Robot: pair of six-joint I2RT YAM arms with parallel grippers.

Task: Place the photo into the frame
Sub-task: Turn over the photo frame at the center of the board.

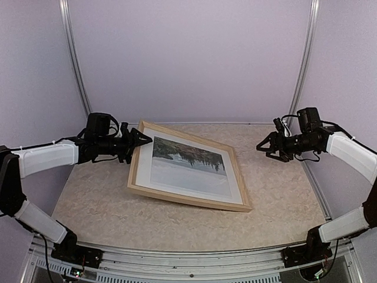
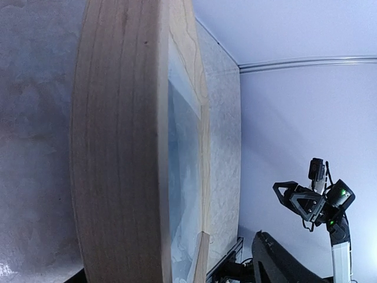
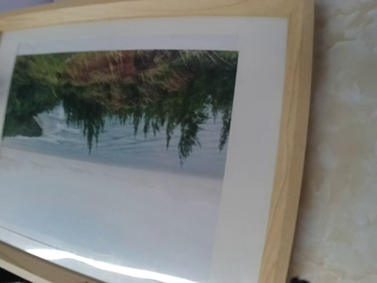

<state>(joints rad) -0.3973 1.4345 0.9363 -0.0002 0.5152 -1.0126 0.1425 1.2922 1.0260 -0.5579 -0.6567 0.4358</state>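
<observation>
The frame [image 1: 188,200], thin pale wood, is tilted over the middle of the table, its left side raised. The photo [image 1: 188,156], dark trees over pale sky with a wide white border, sits inside it. My left gripper [image 1: 143,140] is at the frame's far left corner, and its jaws stand apart around the wooden edge [image 2: 118,147]; one dark finger [image 2: 285,259] shows clear of the wood. My right gripper [image 1: 266,147] hovers open and empty to the right of the frame, not touching it. The right wrist view looks down on the photo [image 3: 129,106] and the frame's rail [image 3: 291,118].
The beige marbled table [image 1: 283,200] is enclosed by lavender walls on three sides, with metal corner posts [image 1: 76,71]. An aluminium rail [image 1: 188,250] carrying both arm bases runs along the near edge. The right gripper [image 2: 297,197] also shows in the left wrist view.
</observation>
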